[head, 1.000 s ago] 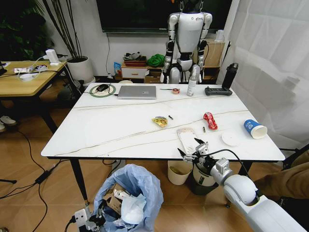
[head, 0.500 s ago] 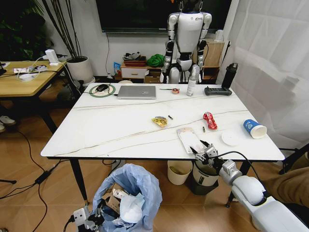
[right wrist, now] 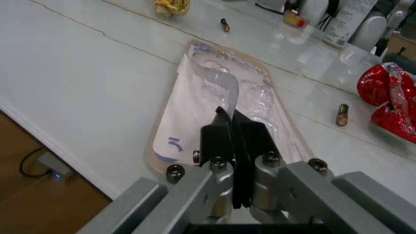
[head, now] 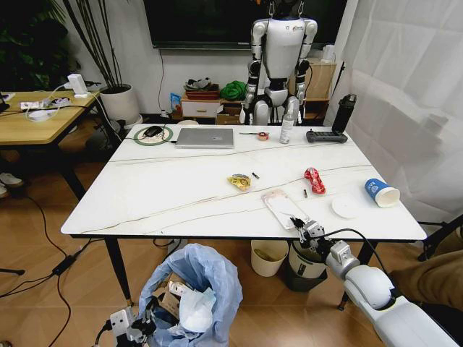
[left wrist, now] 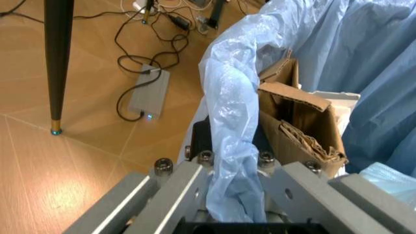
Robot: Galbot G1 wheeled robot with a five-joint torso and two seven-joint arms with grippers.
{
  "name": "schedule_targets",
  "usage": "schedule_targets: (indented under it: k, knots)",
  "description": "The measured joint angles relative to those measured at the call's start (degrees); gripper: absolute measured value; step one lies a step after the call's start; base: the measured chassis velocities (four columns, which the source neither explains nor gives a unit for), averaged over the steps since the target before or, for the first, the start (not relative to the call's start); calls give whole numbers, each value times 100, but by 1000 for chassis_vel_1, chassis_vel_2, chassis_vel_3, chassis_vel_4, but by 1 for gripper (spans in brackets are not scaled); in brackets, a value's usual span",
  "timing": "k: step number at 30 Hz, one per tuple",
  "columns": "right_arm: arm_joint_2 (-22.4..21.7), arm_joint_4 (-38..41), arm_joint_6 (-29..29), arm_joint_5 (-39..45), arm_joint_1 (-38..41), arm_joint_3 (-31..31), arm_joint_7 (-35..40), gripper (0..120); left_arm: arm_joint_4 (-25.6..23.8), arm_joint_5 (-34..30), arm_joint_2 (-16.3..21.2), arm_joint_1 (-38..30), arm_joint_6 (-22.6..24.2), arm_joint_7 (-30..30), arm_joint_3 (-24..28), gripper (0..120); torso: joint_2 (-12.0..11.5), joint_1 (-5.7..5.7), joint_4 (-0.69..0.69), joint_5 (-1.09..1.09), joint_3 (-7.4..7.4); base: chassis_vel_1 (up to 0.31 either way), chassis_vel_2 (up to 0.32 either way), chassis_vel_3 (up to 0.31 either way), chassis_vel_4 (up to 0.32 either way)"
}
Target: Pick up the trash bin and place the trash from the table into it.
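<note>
Since a second ago: clear plastic packaging (head: pixel 285 208) swung on surface (head: pixel 181 195), far end now angled away-left; right gripper (head: pixel 300 226) shifted slightly right at near edge. Right jaws pinched closed on packaging's near end, per right wrist view (right wrist: pixel 217 105). Long axis runs from jaws out over surface. Trash bin (head: pixel 202 278) hangs low-left below surface edge; left gripper (head: pixel 134 332) clamped on bag rim (left wrist: pixel 234 161). Judgement: packaging must travel left and down from right jaws to bin mouth.
</note>
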Motion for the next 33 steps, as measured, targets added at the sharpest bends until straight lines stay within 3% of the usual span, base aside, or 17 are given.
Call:
schedule_targets:
  k: [12, 19, 25, 33]
  knots:
    - [-100, 494, 336, 1563, 134, 100, -342, 0, -34, -65, -4, -14, 44, -54, 7, 0, 0, 0, 1, 1, 0, 0, 0, 0, 0]
    - [-337, 783, 974, 2669, 38, 52, -1364, 0, -58, -98, 10, -34, 61, -62, 11, 0, 0, 0, 0, 1, 0, 0, 0, 0, 0]
    - [-668, 1316, 1475, 3765, -9, -510, -2987, 0, -74, -147, 38, -60, 95, -76, -37, 0, 0, 0, 0, -2, 0, 0, 0, 0, 0]
    - [-724, 1282, 1528, 3541, 297, -1656, -4164, 0, -126, -149, 8, -53, 101, -80, -63, 0, 0, 0, 1, 0, 0, 0, 0, 0, 0]
